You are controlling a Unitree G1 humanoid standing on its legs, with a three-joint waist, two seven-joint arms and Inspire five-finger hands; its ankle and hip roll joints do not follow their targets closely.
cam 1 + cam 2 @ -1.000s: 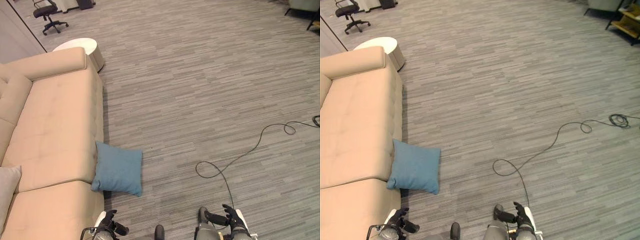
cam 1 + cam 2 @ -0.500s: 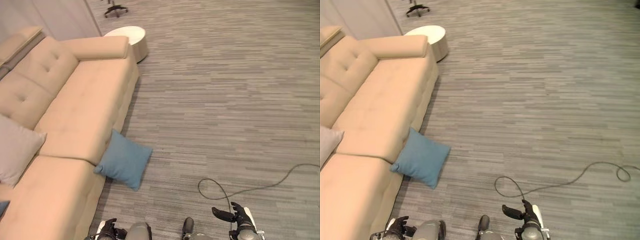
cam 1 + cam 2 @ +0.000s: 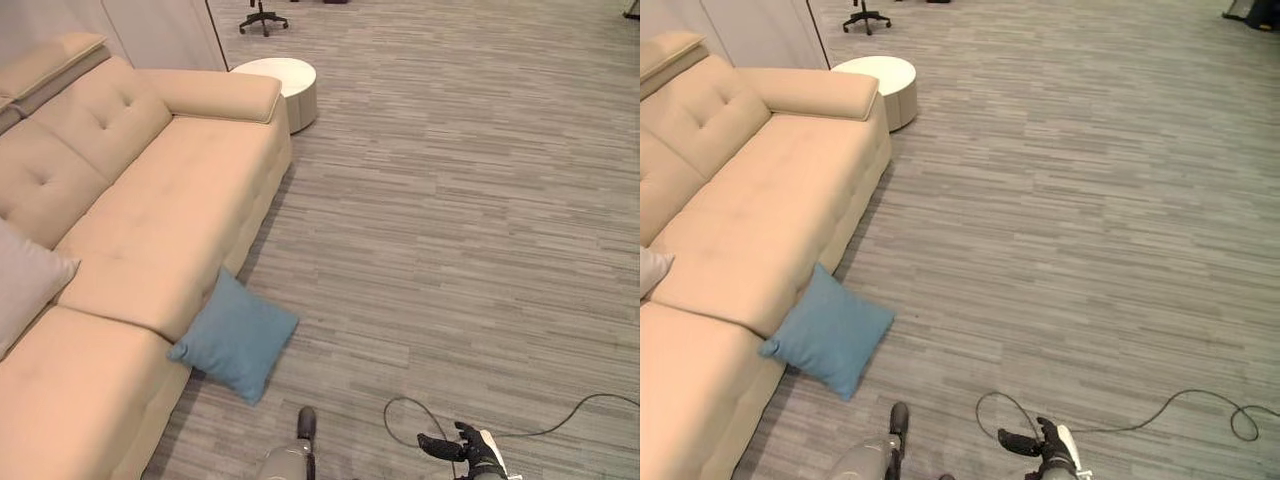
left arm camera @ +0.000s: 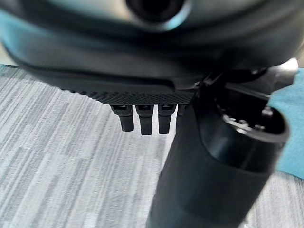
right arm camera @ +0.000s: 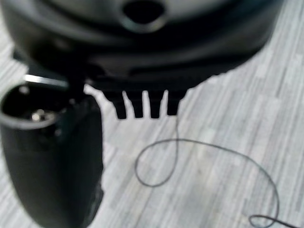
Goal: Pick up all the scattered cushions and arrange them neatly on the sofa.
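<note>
Blue cushion (image 3: 234, 336) lies on the grey carpet floor (image 3: 450, 200), tilted like a diamond, its upper-left corner leaning against the front edge of the beige sofa (image 3: 140, 230). Neither hand holds it. Grey cushion (image 3: 28, 285) sits on the sofa seat near the backrest, at the head views' left edge. Round white side table (image 3: 283, 85) stands just beside the sofa's far armrest; black office chair (image 3: 262, 12) is beyond it, well apart. Right hand (image 3: 468, 452) shows low in the head views, over carpet with a looped black cable on it, well apart from the blue cushion; fingers relaxed, thumb out, empty. Left hand (image 4: 142, 118) in its wrist view: fingers straight and loose over carpet, nothing in them, a strip of blue cushion at the view's edge.
</note>
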